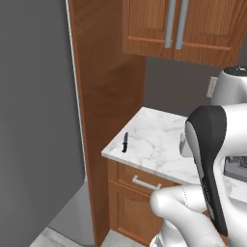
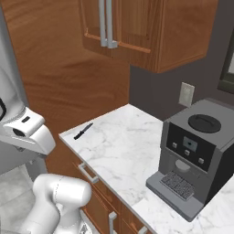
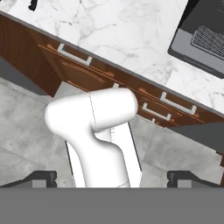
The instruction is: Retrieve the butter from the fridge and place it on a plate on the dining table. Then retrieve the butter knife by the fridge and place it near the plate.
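Butter knife [image 1: 125,142] flat near counter [image 1: 159,144] corner, lengthwise along side edge

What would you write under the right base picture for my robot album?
A small all-dark butter knife lies near the corner of a white marble counter, with a grey coffee machine standing farther along.

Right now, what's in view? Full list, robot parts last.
butter knife: 1, dark, flat near the counter's left corner, by the wood panel
counter: 1, white marble, over wooden drawers
coffee machine: 1, dark grey, on the counter's right part
upper cabinet: 1, brown wood, grey handles, above the counter
wall outlet: 1, pale, on the dark wall
fridge: 1, grey, left of the wood panel
tool: 1, dark tips, open, looking down over floor and drawers
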You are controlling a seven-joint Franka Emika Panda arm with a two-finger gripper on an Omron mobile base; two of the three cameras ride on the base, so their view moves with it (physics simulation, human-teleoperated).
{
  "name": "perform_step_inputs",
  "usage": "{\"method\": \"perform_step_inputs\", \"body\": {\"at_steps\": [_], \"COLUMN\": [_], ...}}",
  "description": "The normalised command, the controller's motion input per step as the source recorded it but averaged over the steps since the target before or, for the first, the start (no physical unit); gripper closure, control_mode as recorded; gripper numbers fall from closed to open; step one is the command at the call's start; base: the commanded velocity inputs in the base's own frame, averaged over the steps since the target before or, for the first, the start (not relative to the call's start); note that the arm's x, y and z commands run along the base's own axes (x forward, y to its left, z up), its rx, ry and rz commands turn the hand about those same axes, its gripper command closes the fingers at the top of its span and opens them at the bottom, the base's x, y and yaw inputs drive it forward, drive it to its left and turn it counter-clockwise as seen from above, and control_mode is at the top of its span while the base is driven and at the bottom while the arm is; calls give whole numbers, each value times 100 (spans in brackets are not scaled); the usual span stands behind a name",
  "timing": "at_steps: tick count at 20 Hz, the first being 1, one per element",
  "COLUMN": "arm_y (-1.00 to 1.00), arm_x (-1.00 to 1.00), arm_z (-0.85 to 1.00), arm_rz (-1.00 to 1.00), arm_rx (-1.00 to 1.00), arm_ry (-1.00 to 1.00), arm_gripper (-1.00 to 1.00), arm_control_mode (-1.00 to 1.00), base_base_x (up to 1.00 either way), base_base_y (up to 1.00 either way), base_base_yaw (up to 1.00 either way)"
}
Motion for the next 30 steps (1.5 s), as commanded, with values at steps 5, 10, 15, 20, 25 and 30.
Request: {"method": "perform_step_inputs", "body": {"at_steps": [5, 10, 15, 20, 25, 30], "arm_y": [0, 0, 0, 0, 0, 0], "arm_x": [0, 0, 0, 0, 0, 0], "arm_z": [0, 0, 0, 0, 0, 0], "arm_rz": [0, 0, 0, 0, 0, 0], "arm_rx": [0, 0, 0, 0, 0, 0], "arm_ry": [0, 0, 0, 0, 0, 0], "arm_gripper": [-100, -100, -100, -100, -100, -100], "arm_control_mode": [100, 100, 100, 100, 100, 100], "base_base_x": [31, 0, 0, -9, -12, -8], "base_base_y": [1, 18, 14, 21, 38, 28], "base_base_yaw": [-2, 0, -1, -3, -4, -3]}}
